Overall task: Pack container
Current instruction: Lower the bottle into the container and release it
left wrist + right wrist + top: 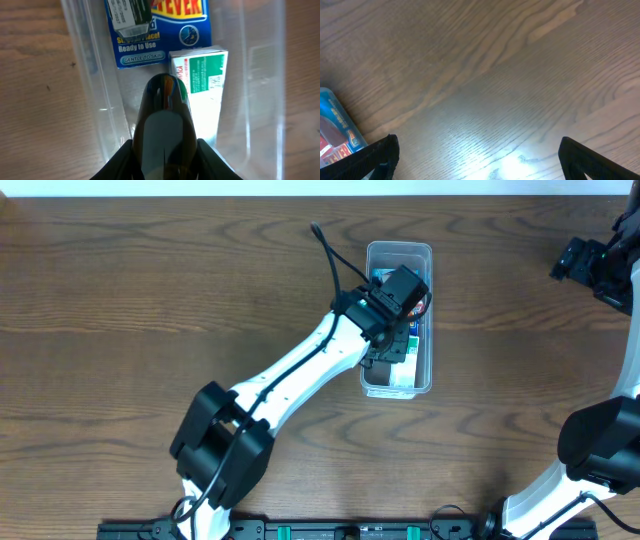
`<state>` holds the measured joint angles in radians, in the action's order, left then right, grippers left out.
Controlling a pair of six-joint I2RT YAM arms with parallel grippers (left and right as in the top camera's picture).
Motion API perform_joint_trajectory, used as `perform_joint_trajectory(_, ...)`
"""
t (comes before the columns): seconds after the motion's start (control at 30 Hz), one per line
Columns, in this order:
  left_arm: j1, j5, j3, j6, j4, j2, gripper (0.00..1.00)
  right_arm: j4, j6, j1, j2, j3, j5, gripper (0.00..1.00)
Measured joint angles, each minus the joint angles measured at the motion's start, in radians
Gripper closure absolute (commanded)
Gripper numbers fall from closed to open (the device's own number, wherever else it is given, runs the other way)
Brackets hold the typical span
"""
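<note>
The clear plastic container stands at the middle back of the table. My left gripper is over its near half, shut on a dark glossy rounded object that points down into the container. In the left wrist view my left gripper has the container's clear wall to its left, and a blue printed pack and a white and green box lie inside on the bottom. My right gripper is open and empty at the far right back; its fingers frame bare wood.
A black cable runs from the left arm beside the container. A blue and red pack shows at the left edge of the right wrist view. The right arm's base stands at the right front.
</note>
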<state>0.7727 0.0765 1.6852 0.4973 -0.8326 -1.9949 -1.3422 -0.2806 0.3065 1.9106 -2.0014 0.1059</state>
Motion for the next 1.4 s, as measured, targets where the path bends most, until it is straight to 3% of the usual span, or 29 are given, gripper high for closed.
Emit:
perform_joint_trajectory(0.9,0.001,0.002,0.000,0.000,-0.023,-0.048,0.70,0.000,0.000,0.000,0.000,0.000,0.000,0.01)
perform_joint_trajectory(1.0,0.001,0.002,0.000,-0.001,-0.024,-0.048,0.64,0.000,0.000,0.000,0.000,0.000,0.000,0.01)
perform_joint_trajectory(1.4,0.001,0.002,0.000,0.000,-0.056,-0.048,0.62,0.000,0.000,0.000,0.000,0.000,0.000,0.01)
